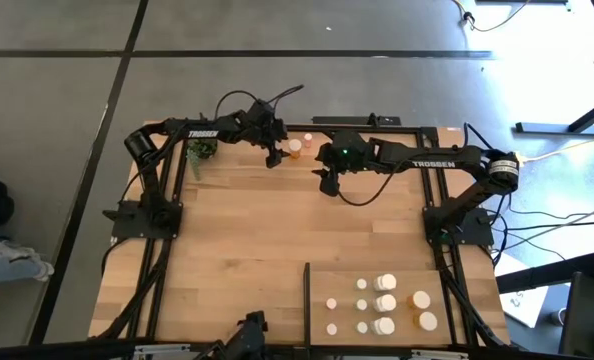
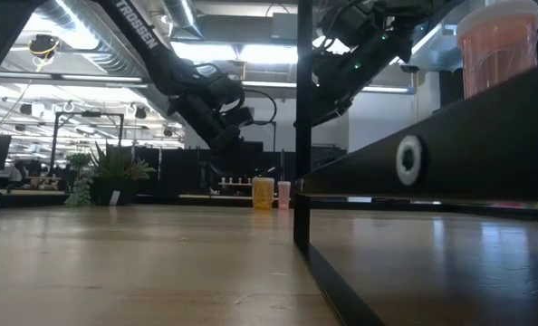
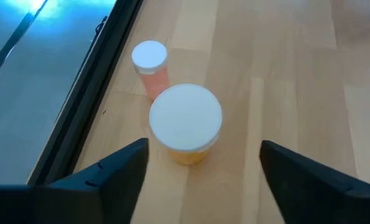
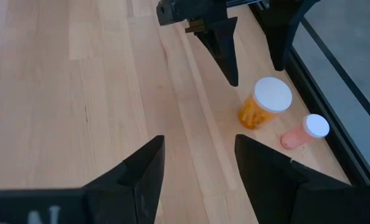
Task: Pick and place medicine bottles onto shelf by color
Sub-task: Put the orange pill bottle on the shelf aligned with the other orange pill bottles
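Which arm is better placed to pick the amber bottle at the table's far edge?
Left. The left gripper stands open right beside the amber bottle, fingers facing it; the right gripper sits farther away.

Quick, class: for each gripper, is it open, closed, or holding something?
Left gripper: open, empty, above the amber bottle.
Right gripper: open, holding nothing.

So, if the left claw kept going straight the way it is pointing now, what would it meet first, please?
Most likely the orange bottle with the wide white cap: it sits centred ahead of the open left claw, with the smaller pink bottle just beyond it. How far the claw stands above the table is hard to judge.
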